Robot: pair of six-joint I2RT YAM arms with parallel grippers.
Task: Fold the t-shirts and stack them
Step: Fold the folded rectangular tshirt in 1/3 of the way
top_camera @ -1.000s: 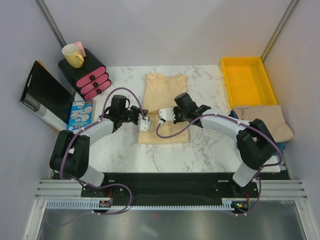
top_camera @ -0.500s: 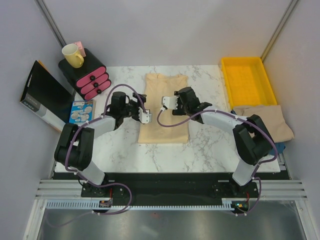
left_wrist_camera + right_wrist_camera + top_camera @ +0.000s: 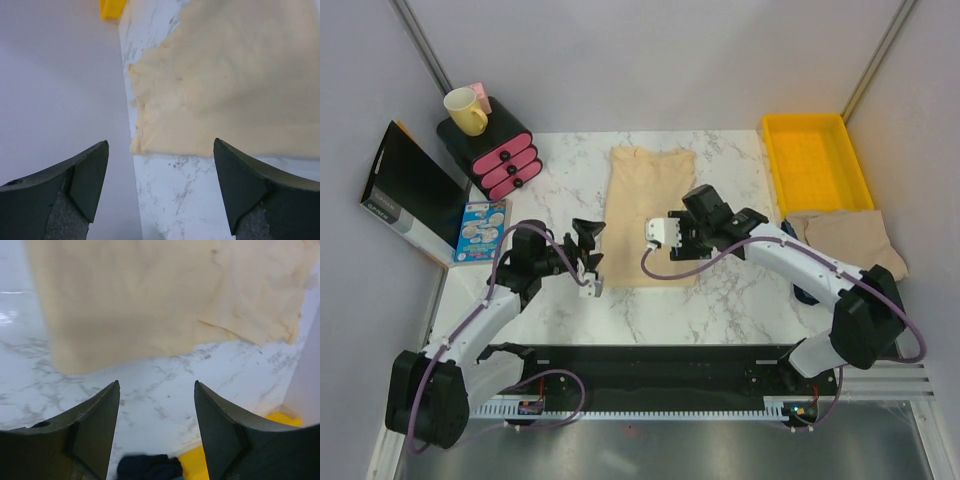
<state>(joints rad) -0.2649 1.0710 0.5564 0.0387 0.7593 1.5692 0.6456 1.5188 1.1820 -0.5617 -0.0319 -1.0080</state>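
Observation:
One pale cream t-shirt [image 3: 650, 210] lies folded into a long strip in the middle of the marble table [image 3: 740, 290]. A second, tan t-shirt [image 3: 850, 245] lies folded at the right edge, just in front of the yellow tray. My left gripper [image 3: 588, 255] hangs open just left of the strip's near end, with nothing in it. In the left wrist view the t-shirt [image 3: 225, 75] lies beyond the open left gripper [image 3: 160, 144]. My right gripper [image 3: 665, 235] is open over the strip's right edge. The right wrist view shows the t-shirt [image 3: 150, 300] past the open right gripper [image 3: 156, 384], with bare marble between the fingers.
A yellow tray [image 3: 815, 160] stands at the back right. A pink drawer unit [image 3: 505, 160] with a yellow mug [image 3: 465, 110] is at the back left, with a black box [image 3: 405, 195] and a blue booklet [image 3: 480, 225] beside it. A dark blue thing [image 3: 803, 292] lies near the tan t-shirt.
Both grippers have opened and let go of the strip. The left arm has drawn back toward the near left. The right gripper has shifted slightly toward the near side.

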